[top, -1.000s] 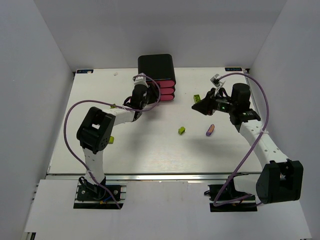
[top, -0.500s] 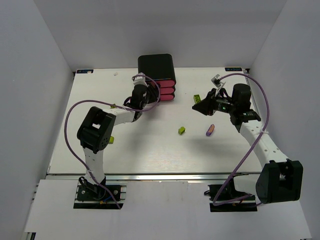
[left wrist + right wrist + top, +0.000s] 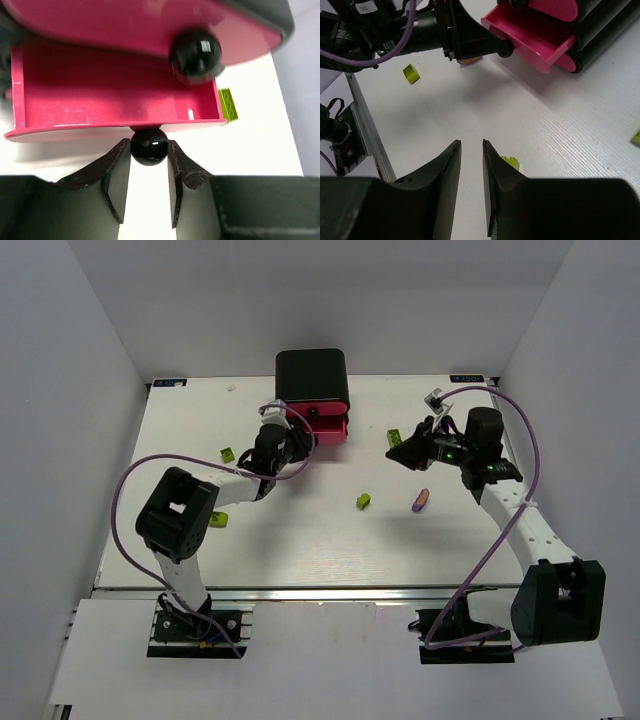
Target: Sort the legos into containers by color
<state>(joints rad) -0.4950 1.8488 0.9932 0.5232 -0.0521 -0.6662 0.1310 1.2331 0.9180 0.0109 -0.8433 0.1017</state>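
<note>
We are gripping the black knob (image 3: 150, 145) of a magenta drawer (image 3: 100, 95) with the left hand (image 3: 149, 155), its fingers closed on both sides of the knob. The drawer is sitting pulled out straight ahead of this hand, nothing showing inside. It looks like the middle one in the black cabinet (image 3: 312, 370), but we are not sure.

The right hand (image 3: 471, 150) is hovering over the bench (image 3: 300, 540), fingers a little apart and carrying nothing. A lime lego (image 3: 510, 161) is lying just past its fingertips, slightly right. A purple lego (image 3: 421, 500) is lying behind this hand, toward its own base. A second lime lego (image 3: 227, 104) is sitting ahead-right of the left hand, beside the drawer corner.

We are judging the legos light, stiff and slick, so we are favouring a pinch across the flat side walls, not the studs. The round glossy knob is looking slippery.
</note>
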